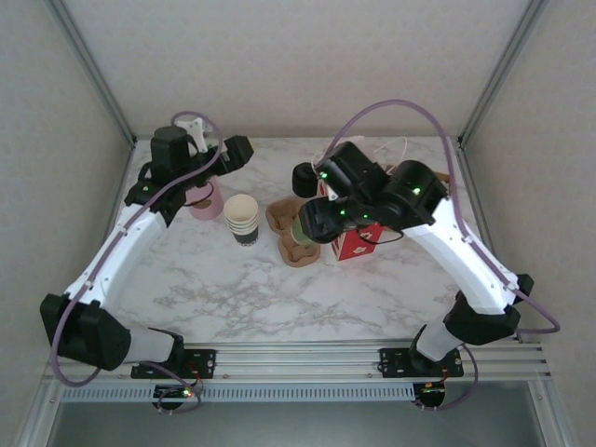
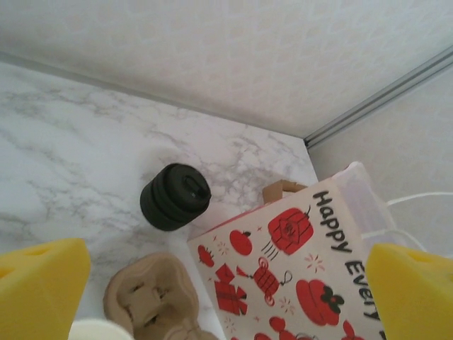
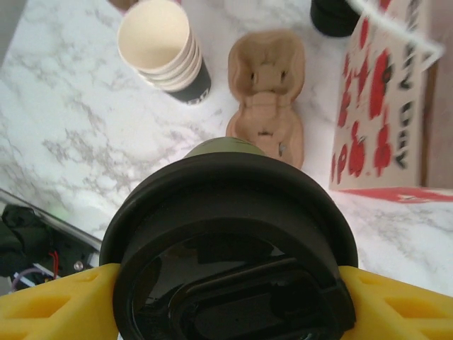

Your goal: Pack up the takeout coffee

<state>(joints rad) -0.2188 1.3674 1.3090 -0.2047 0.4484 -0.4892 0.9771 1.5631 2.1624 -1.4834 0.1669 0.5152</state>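
Right gripper (image 3: 226,301) is clamped partway closed on the lidded cup (image 3: 226,234), at the near end of the cardboard tray (image 3: 266,99). Left gripper (image 2: 226,283) is spread wide and empty. Carry the cup over to the paper bag, then lower it straight and upright.

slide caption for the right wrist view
Right pincer grips a round black plastic lid above a brown moulded-pulp cup carrier on the white marble table.
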